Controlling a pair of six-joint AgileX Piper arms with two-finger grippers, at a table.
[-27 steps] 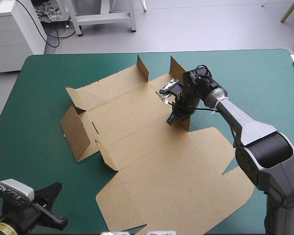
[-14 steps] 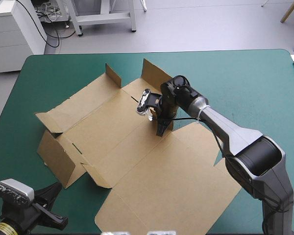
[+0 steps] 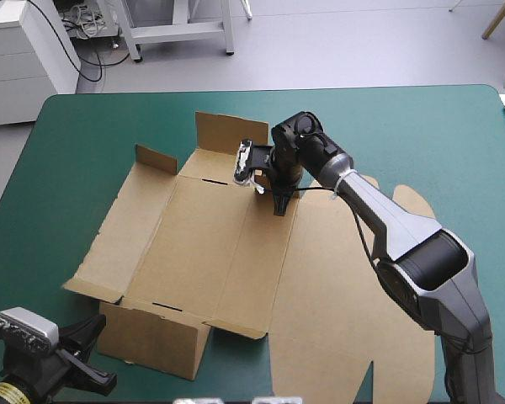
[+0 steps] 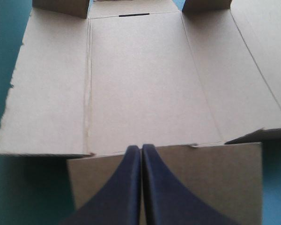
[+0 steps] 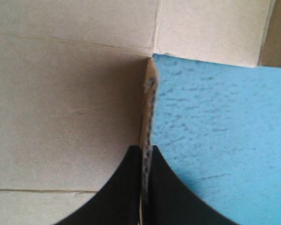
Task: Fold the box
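With my right claw [image 3: 279, 210] clamped on the far flap [image 5: 149, 89] of the box [image 3: 210, 244] and my left claw [image 4: 141, 149] closed empty, I feared a hard tug would tear it.

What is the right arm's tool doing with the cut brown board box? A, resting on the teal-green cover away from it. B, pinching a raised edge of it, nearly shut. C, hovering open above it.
B: in the right wrist view the black fin-fingered right tool is all but shut on a thin upright edge of the cut brown board box.
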